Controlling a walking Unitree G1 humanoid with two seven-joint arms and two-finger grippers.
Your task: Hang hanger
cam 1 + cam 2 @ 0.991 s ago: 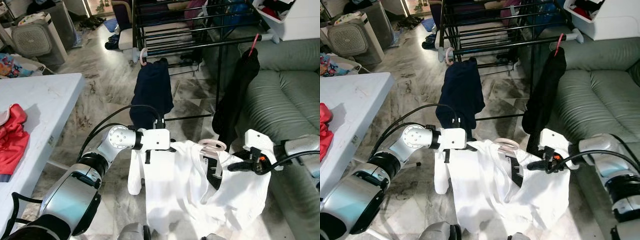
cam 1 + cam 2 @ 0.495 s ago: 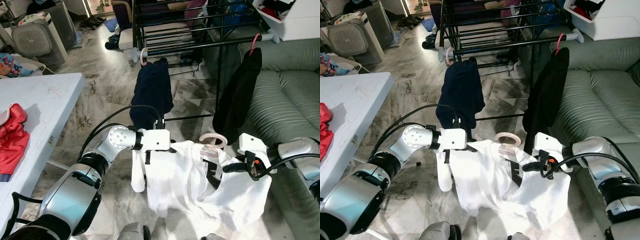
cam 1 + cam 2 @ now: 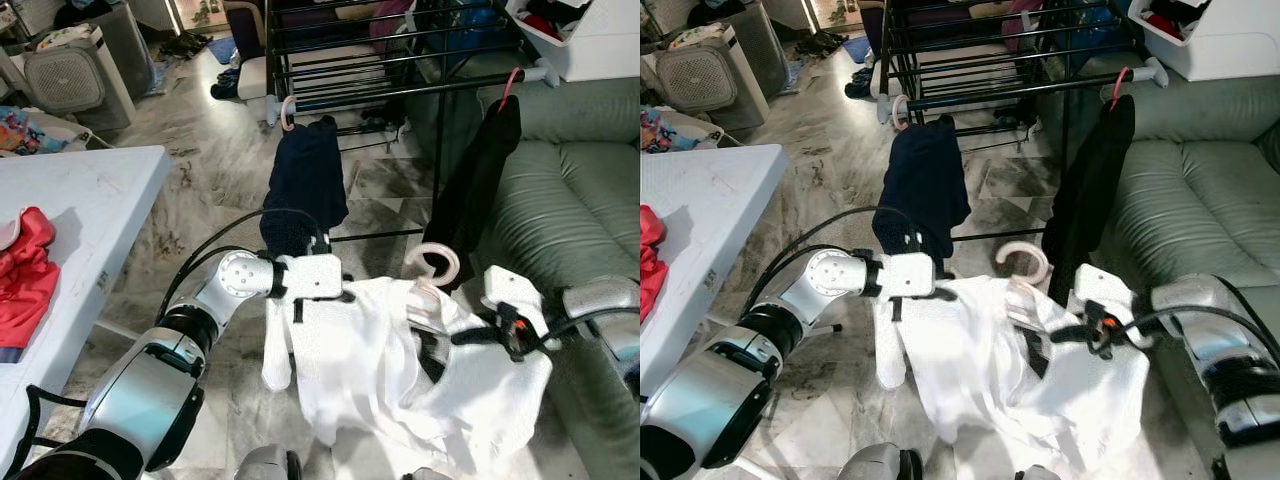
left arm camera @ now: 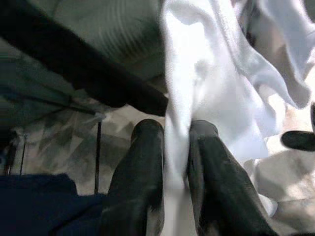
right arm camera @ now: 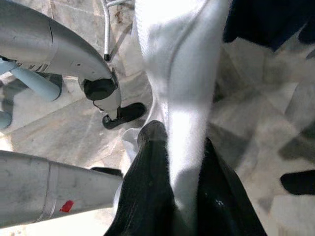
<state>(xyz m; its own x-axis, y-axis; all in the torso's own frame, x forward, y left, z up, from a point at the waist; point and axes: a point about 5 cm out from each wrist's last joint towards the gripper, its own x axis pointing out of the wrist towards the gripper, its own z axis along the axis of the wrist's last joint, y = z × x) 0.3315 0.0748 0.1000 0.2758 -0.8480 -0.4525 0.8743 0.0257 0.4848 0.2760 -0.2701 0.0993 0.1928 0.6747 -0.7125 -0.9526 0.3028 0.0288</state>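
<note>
The black drying rack [image 3: 400, 90] stands at 12 o'clock with 2 dark garments on it. Below, a white shirt [image 3: 380, 370] on a pink hanger [image 3: 432, 265] (hook up) spreads between both arms. Left gripper [image 4: 174, 147] and right gripper [image 5: 179, 147] each pinch its fabric.

Even, bright daylight fills both eye views, which stay sharp with slight bending toward the edges. The white shirt [image 3: 400, 380] glares nearly featureless, and the marble floor [image 3: 215, 170] shines. The wrist views are softer: the near fingers [image 4: 142, 182] are blurred, the background dim only in places.
</note>
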